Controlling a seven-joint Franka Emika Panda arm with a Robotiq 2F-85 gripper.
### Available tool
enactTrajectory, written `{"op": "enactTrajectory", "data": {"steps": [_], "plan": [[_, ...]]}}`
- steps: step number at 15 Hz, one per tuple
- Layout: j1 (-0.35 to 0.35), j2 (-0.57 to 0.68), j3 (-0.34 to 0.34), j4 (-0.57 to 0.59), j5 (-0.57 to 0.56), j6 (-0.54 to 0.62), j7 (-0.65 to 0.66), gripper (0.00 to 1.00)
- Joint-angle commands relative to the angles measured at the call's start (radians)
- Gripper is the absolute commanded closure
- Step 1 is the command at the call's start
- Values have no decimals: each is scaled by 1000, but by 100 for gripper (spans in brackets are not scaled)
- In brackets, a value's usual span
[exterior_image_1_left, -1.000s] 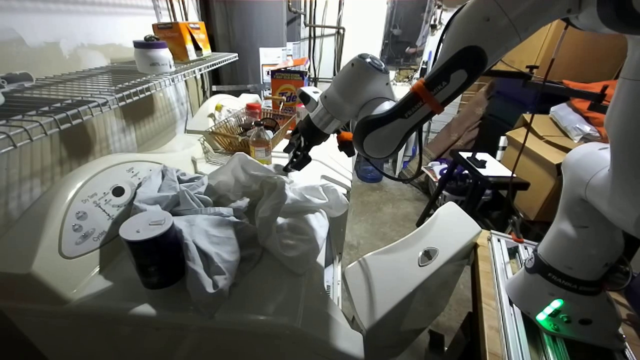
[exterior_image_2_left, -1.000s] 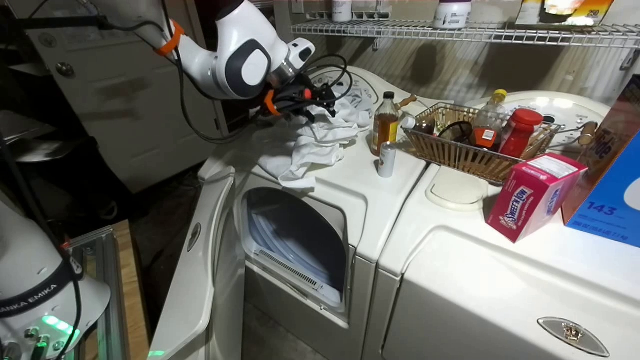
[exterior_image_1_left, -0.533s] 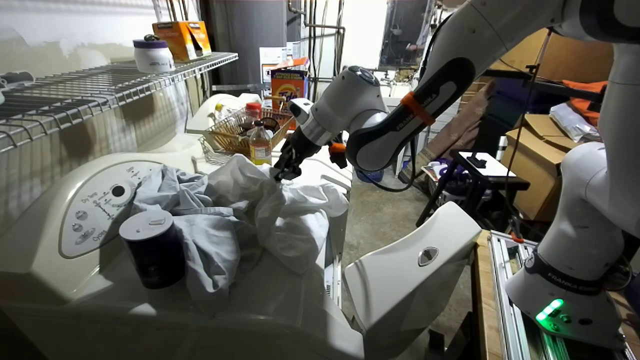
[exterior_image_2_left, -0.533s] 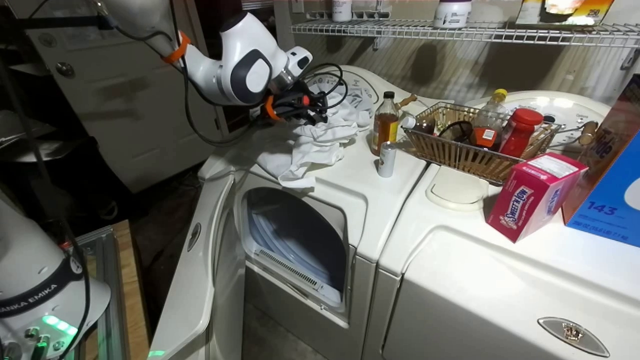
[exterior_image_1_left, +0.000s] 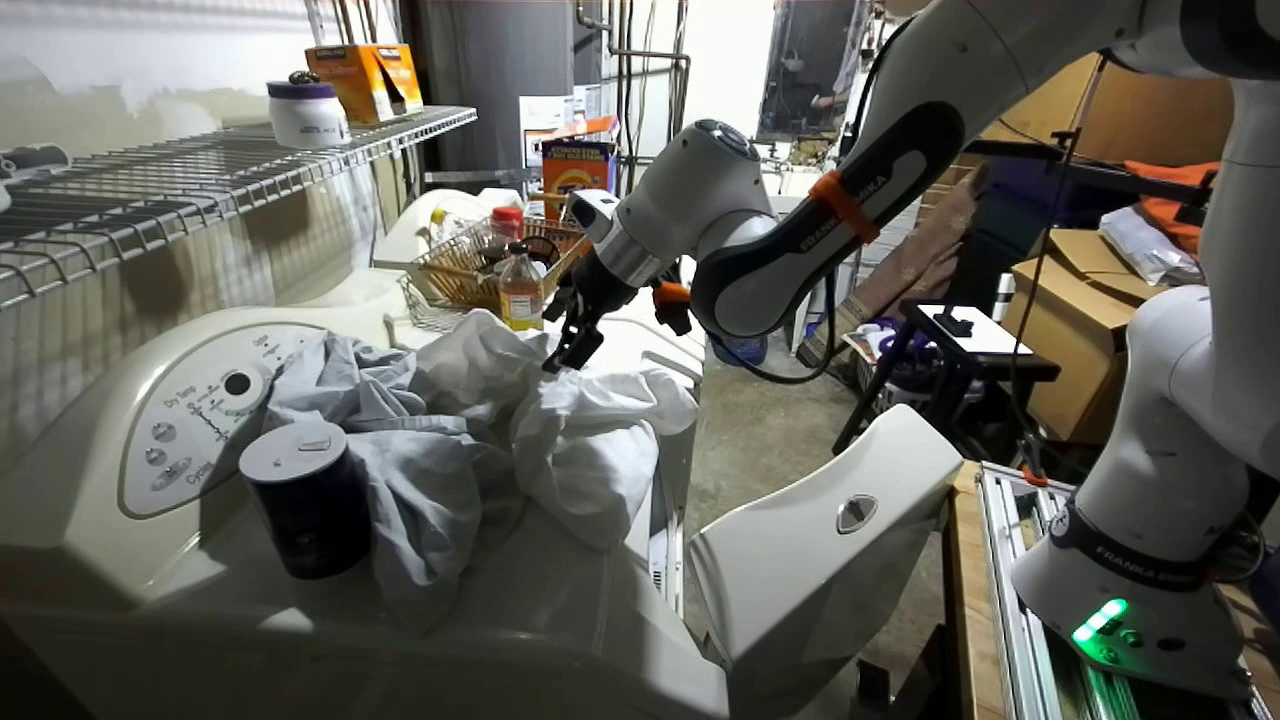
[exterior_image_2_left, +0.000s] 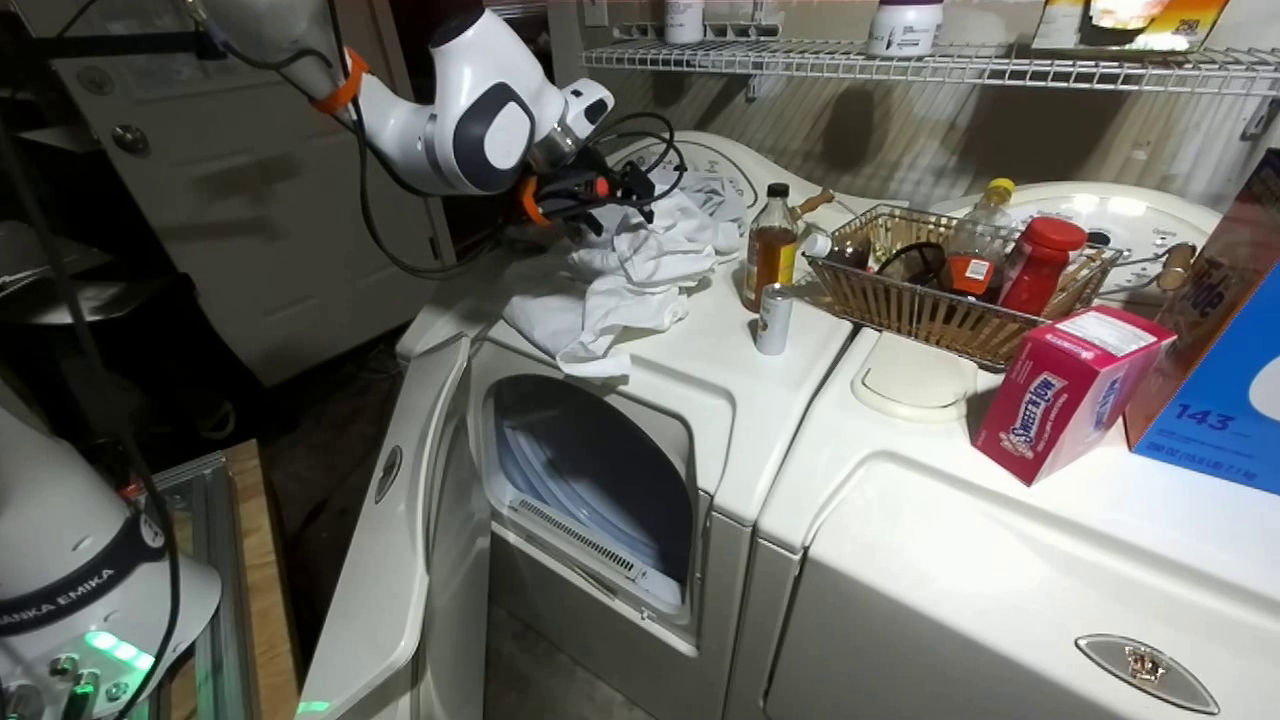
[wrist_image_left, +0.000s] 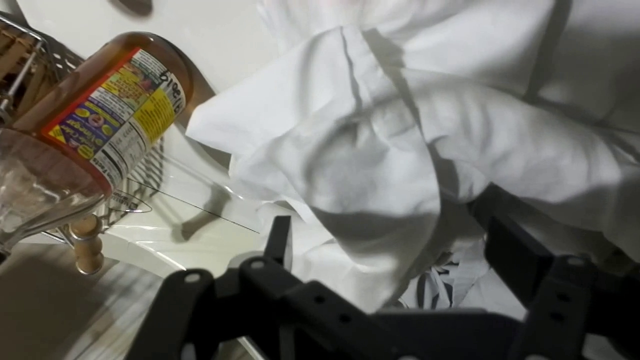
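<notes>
Hanging with the gripper (wrist_image_left: 387, 225) spread wide and bunched white cloth (wrist_image_left: 367, 167) right at its tips — best to straddle one raised fold squarely, sink in gently, then squeeze — while staying clear of the amber bottle (wrist_image_left: 120, 105) just to the gripper's side.
</notes>
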Motion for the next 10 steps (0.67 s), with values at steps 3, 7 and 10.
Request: {"op": "enactTrajectory", "data": {"steps": [3, 7, 10], "plan": [[-47, 56, 27, 27, 15, 18, 11, 26], [-56, 63, 41, 28, 6, 20, 12, 45], [-24, 22, 19, 20, 1, -42, 18, 66]]}}
